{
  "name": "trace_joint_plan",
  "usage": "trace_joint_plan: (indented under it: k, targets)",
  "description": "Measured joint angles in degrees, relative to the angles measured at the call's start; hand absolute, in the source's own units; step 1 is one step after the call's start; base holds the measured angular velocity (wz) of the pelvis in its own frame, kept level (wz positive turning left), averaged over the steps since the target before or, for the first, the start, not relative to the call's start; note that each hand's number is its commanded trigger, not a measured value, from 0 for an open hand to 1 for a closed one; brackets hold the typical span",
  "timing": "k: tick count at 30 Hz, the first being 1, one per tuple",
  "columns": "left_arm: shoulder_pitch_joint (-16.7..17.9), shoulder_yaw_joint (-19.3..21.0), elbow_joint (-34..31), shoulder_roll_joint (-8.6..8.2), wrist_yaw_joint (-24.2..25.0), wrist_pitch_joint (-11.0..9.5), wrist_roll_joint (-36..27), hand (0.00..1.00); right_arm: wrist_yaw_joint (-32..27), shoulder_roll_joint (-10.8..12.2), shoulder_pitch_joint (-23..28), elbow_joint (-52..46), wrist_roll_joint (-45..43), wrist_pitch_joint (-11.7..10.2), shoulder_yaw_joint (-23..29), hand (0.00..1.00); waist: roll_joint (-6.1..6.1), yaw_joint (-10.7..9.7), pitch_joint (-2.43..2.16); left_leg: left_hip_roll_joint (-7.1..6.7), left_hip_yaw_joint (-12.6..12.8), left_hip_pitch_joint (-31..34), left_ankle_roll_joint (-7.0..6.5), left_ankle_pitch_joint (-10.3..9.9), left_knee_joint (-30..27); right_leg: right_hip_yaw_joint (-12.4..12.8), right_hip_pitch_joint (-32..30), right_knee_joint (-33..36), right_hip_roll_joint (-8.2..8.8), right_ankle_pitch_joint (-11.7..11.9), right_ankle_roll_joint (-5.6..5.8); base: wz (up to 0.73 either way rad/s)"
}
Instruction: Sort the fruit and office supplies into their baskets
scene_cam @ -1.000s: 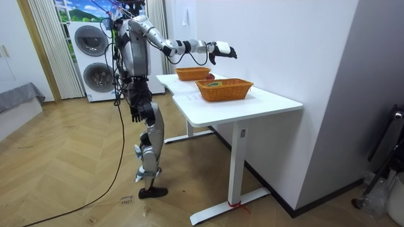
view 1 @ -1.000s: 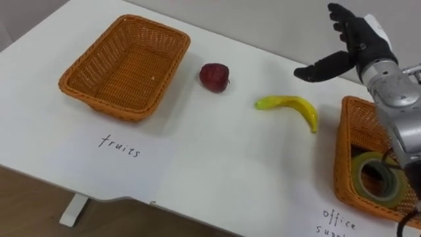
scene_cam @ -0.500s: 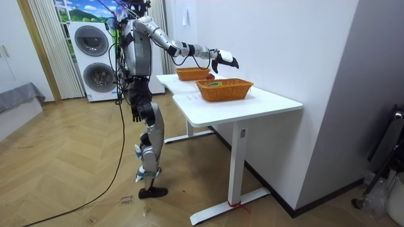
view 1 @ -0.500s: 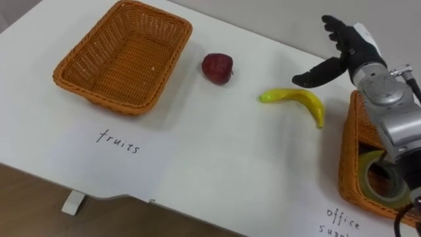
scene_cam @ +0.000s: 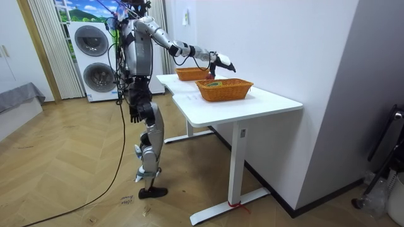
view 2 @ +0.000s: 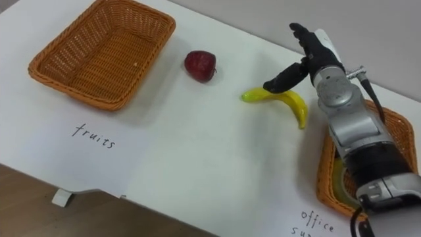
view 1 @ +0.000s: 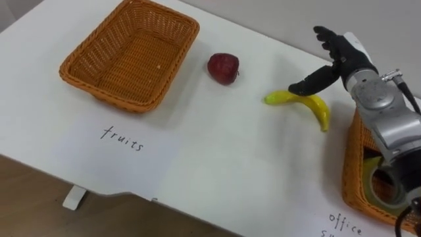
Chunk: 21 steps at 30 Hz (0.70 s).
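Right hand (view 1: 341,56), fingers spread and released, hovers over the banana (view 1: 318,108) near the counter's (view 1: 217,151) far edge.

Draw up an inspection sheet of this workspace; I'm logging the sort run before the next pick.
Surface: white table, with a handwritten label sheet in front of the fruit basket.
Job's things: fruit basket empty; apple and banana loose on the table between the baskets; office basket holds a tape roll.
Clutter: nothing seen.
Hands: right hand open, well above the banana, holding nothing; left hand hangs by the hip.
Cables: nothing seen on the table.
Surroundings: wooden floor, stacked washing machines, white wall behind the table.
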<state>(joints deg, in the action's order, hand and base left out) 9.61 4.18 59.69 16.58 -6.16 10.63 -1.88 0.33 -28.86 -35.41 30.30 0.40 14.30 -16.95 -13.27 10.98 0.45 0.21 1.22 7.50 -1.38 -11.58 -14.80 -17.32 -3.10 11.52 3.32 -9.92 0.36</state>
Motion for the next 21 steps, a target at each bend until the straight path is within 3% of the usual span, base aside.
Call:
trace_joint_plan:
  k: [10, 11, 15, 21]
  targets:
    - [-0.1, 0.1, 0.1, 0.03, 0.2, 0.0, 0.0, 0.0, 4.0, 0.0, 0.0, -0.6, -3.1, 0.0, 0.0, 0.0, 0.11, 0.5, 0.08, 0.06, 0.0, -0.1, 0.02, 0.0, 0.0, 0.0, 0.1, 0.0, -0.09, 0.2, -0.07, 0.0]
    - [0.0, 0.0, 0.1, 0.03, 0.2, 0.1, -0.1, 0.0, 4.3, 0.0, 0.0, -0.6, -3.1, 0.0, 0.0, 0.0, 0.43, 0.5, 0.33, 0.06, 0.0, -0.2, 0.02, 0.0, 0.0, 0.0, 0.2, 0.0, -0.09, 0.2, -0.07, 0.0]
    - [0.0, -0.1, 0.1, 0.03, 0.3, 0.4, -0.3, 0.0, 4.9, 0.0, 0.0, -0.5, -3.1, 0.0, -0.6, 0.0, 0.62, 0.5, 0.46, 0.07, 0.0, -0.2, 0.02, 0.0, 0.0, -0.1, 0.2, 0.0, -0.1, 0.2, -0.07, 0.0]
    - [-0.1, -1.5, 1.0, 0.06, 1.0, 0.6, 0.0, 0.0, 6.8, -0.1, 0.0, 0.5, -5.4, 0.0, -5.8, 0.0, 0.63, 0.5, 0.48, 0.09, -0.1, 0.1, 0.03, 0.0, 0.0, -0.5, 0.1, 0.0, -0.11, 0.2, -0.07, 0.0]
